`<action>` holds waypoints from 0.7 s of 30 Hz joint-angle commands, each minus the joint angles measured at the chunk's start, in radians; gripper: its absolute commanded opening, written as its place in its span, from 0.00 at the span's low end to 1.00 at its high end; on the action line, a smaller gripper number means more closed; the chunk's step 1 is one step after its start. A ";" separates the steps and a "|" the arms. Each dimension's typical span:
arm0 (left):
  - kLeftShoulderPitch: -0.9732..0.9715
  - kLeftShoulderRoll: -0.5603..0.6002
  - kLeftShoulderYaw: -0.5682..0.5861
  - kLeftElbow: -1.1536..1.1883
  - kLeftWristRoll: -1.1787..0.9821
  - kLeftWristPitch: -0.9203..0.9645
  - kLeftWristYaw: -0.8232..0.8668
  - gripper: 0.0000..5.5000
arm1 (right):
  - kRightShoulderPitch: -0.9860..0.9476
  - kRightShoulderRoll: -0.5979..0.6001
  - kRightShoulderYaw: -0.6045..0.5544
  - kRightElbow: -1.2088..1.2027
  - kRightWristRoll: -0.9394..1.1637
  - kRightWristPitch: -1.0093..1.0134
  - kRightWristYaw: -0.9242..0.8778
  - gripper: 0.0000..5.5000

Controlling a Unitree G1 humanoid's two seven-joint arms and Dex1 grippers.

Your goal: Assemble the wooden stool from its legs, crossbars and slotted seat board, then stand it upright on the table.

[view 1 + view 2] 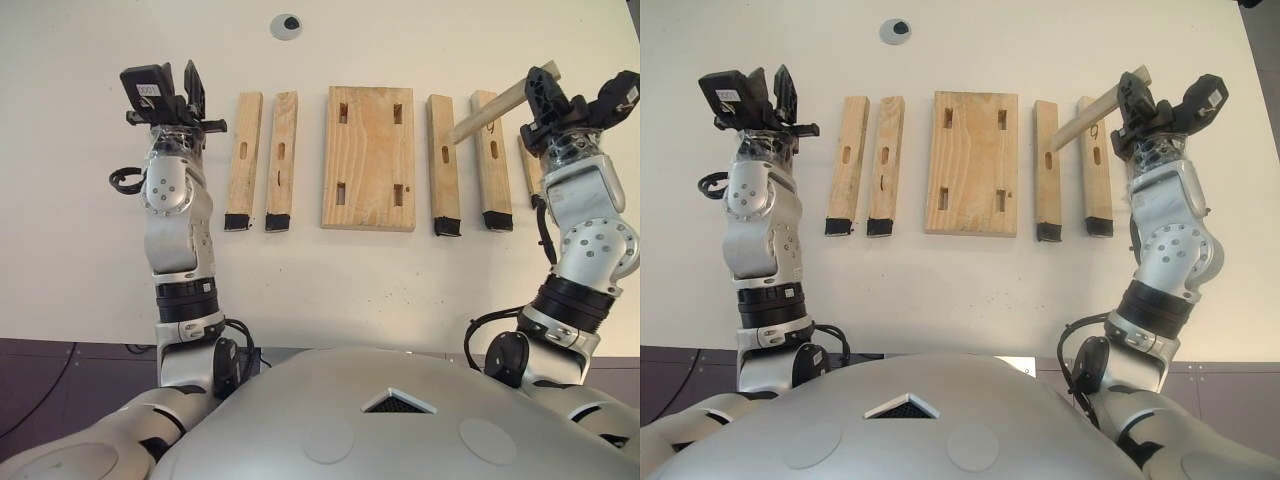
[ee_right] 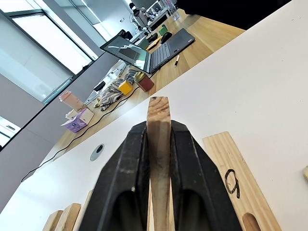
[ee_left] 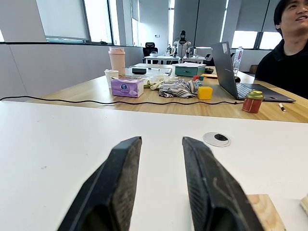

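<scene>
- The slotted seat board (image 1: pixel 368 158) lies flat mid-bench, with the left legs (image 1: pixel 243 160) and right legs (image 1: pixel 444 165) flat on either side.
- The right pincer (image 1: pixel 541 88) grips a crossbar (image 1: pixel 488 114), raised aslant above the right legs; the left pincer (image 3: pixel 161 142) hangs empty, jaws parted, beside the left legs.
- I judge this the first joint: the crossbar's end needs aligning with a leg slot.
</scene>
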 commanded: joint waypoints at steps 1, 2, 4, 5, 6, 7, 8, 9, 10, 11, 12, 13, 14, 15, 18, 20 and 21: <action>0.018 -0.006 -0.008 0.017 0.018 -0.018 0.011 0.28 | 0.025 0.008 0.016 0.006 -0.008 0.021 0.006 0.07; 0.022 -0.007 -0.009 0.018 0.020 -0.021 0.012 0.28 | 0.031 0.008 0.019 0.004 -0.010 0.024 0.007 0.07; 0.027 -0.008 -0.006 0.020 0.021 -0.024 0.016 0.28 | 0.039 0.008 0.021 0.002 -0.008 0.031 0.004 0.07; 0.028 -0.008 -0.005 0.020 0.021 -0.024 0.018 0.28 | 0.041 0.008 0.019 0.001 -0.006 0.032 0.003 0.07; 0.027 -0.008 -0.004 0.021 0.020 -0.024 0.019 0.28 | 0.042 0.007 0.017 0.001 0.000 0.039 0.000 0.07; 0.026 -0.008 -0.004 0.024 0.019 -0.024 0.020 0.28 | 0.043 0.006 0.016 0.000 0.002 0.044 -0.001 0.07; 0.024 -0.007 -0.004 0.027 0.019 -0.026 0.020 0.28 | 0.045 0.005 0.018 -0.003 0.000 0.045 -0.001 0.07; 0.027 -0.009 -0.004 0.025 0.019 -0.027 0.024 0.28 | 0.039 0.003 0.024 0.001 -0.004 0.047 0.002 0.07; 0.030 -0.011 -0.005 0.022 0.020 -0.027 0.026 0.28 | 0.037 0.000 0.030 0.003 -0.011 0.048 0.005 0.07; 0.030 -0.012 -0.005 0.021 0.020 -0.027 0.028 0.28 | 0.037 -0.002 0.034 0.004 -0.016 0.048 0.007 0.07; 0.031 -0.013 -0.005 0.020 0.020 -0.028 0.029 0.28 | 0.038 -0.003 0.037 0.006 -0.020 0.048 0.008 0.07; 0.030 -0.013 -0.005 0.021 0.020 -0.028 0.030 0.28 | 0.044 -0.007 0.044 0.007 -0.032 0.046 0.008 0.07; 0.029 -0.013 -0.006 0.021 0.020 -0.028 0.030 0.28 | 0.050 -0.010 0.051 0.008 -0.046 0.040 0.008 0.07; 0.029 -0.013 -0.006 0.020 0.020 -0.028 0.029 0.28 | 0.059 -0.014 0.063 0.005 -0.066 0.029 0.012 0.07; 0.028 -0.010 -0.006 0.019 0.018 -0.025 0.027 0.28 | 0.092 -0.017 0.097 -0.004 -0.138 -0.017 0.030 0.07; 0.031 -0.009 -0.007 0.016 0.017 -0.024 0.026 0.28 | 0.119 -0.017 0.128 0.001 -0.209 -0.078 0.046 0.07; 0.029 -0.008 -0.010 0.017 0.017 -0.022 0.022 0.28 | 0.138 -0.015 0.140 -0.003 -0.240 -0.107 0.051 0.07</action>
